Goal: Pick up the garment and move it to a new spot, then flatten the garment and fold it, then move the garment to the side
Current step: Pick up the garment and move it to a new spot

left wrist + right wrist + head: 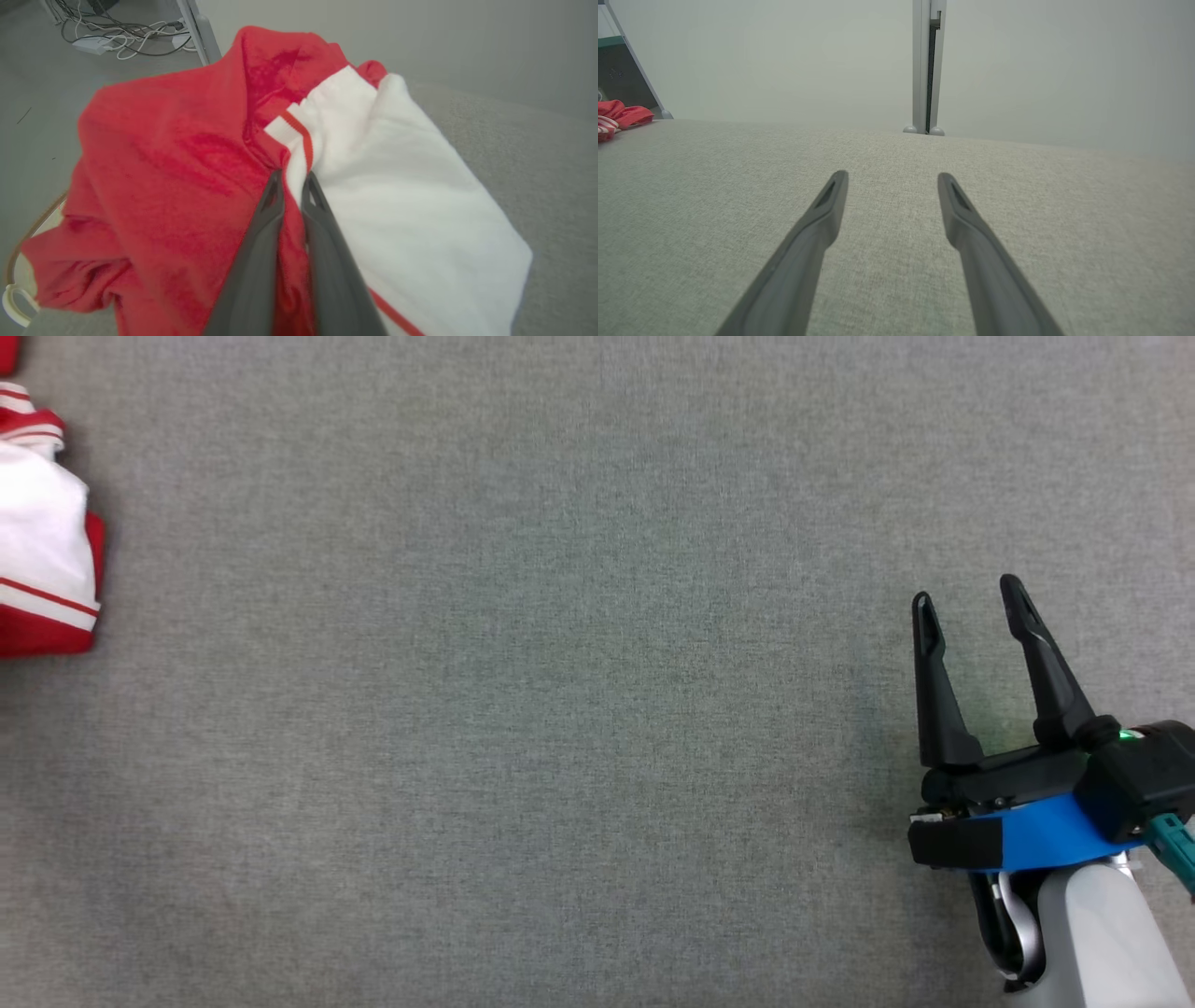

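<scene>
Pinching a fold of the garment at nine o'clock with the left gripper; holding the right gripper spread over the table at four o'clock

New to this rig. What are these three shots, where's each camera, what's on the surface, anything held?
It is a wheeled robot with two arms and three cameras. The head view looks down on a grey fabric-covered surface. At lower right is the right gripper, two long dark fingers on a blue-banded wrist, open and holding nothing. At the left edge shows part of the garment, red and white with stripes. The left wrist view looks along the left gripper, whose fingers are shut on a fold of that garment where red meets white. The right wrist view looks along the open right fingers across the surface, with the garment small at the far left.
</scene>
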Controlling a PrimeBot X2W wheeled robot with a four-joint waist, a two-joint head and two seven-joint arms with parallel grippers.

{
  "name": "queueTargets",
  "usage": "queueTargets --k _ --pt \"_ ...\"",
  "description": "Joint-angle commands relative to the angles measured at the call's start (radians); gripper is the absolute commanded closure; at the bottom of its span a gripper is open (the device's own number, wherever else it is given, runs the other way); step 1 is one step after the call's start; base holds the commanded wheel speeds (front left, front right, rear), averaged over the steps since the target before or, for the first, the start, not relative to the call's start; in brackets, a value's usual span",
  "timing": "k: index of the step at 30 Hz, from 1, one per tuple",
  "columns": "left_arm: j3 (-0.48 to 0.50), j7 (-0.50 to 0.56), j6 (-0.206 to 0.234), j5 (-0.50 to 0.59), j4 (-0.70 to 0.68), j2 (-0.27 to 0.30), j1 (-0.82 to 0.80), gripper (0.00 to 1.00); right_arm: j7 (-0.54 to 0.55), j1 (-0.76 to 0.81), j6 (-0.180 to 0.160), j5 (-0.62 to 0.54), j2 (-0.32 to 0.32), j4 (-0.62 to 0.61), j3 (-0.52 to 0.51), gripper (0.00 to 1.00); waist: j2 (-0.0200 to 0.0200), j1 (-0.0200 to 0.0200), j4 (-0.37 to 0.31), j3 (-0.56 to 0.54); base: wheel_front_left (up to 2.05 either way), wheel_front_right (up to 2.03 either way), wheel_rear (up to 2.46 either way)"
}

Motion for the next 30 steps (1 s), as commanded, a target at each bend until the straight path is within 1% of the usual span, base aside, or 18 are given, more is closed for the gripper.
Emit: queueTargets --k 1,8,12,16,18,20,25,27,30 --pt "-0.006 -0.014 -0.003 0.005 0.001 0.001 -0.005 1.00 -0.006 -0.009 0.001 0.003 -0.005 0.004 0.002 0.00 -0.0002 0.0000 -0.005 -0.012 0.00 0.00 0.00" --pt "-0.042 -0.170 -0.008 0.021 -0.056 0.007 -0.029 1.00 -0.012 0.020 0.001 0.036 -0.005 0.047 0.016 0.00 -0.0002 0.0000 -0.008 -0.109 0.00 0.00 0.00" --pt "-0.073 -0.212 -0.009 0.034 -0.134 0.012 -0.062 1.00 -0.016 0.028 0.001 0.063 -0.005 0.074 0.029 0.00 -0.0002 0.0000 -0.017 -0.164 0.00 0.00 0.00" --pt "-0.135 -0.223 -0.009 0.077 -0.263 0.023 -0.101 1.00 -0.018 0.035 0.000 0.095 -0.005 0.094 0.042 0.00 -0.0002 0.0000 -0.045 -0.212 0.00 0.00 0.00" --pt "-0.164 -0.202 -0.009 0.088 -0.347 0.006 -0.126 1.00 -0.018 0.041 0.000 0.110 -0.005 0.093 0.042 0.00 -0.0002 0.0000 -0.065 -0.233 0.00 0.00 0.00" --pt "-0.190 -0.172 -0.008 0.101 -0.436 0.005 -0.142 1.00 -0.018 0.050 0.000 0.124 -0.005 0.094 0.041 0.00 -0.0002 0.0000 -0.087 -0.251 0.00 0.00 0.00" --pt "-0.251 -0.051 -0.006 0.097 -0.670 -0.035 -0.192 1.00 -0.018 0.064 0.000 0.160 -0.005 0.091 0.040 0.00 -0.0002 0.0000 -0.157 -0.273 0.00 0.00 0.00" --pt "-0.279 -0.006 -0.006 0.090 -0.747 -0.058 -0.223 1.00 -0.018 0.063 0.000 0.172 -0.005 0.088 0.040 0.00 -0.0002 0.0000 -0.190 -0.271 0.00 0.00 0.00" --pt "-0.323 0.046 -0.007 0.065 -0.823 -0.113 -0.262 1.00 -0.018 0.059 0.000 0.190 -0.005 0.084 0.035 0.00 -0.0002 0.0000 -0.235 -0.261 0.00 0.00 0.00"
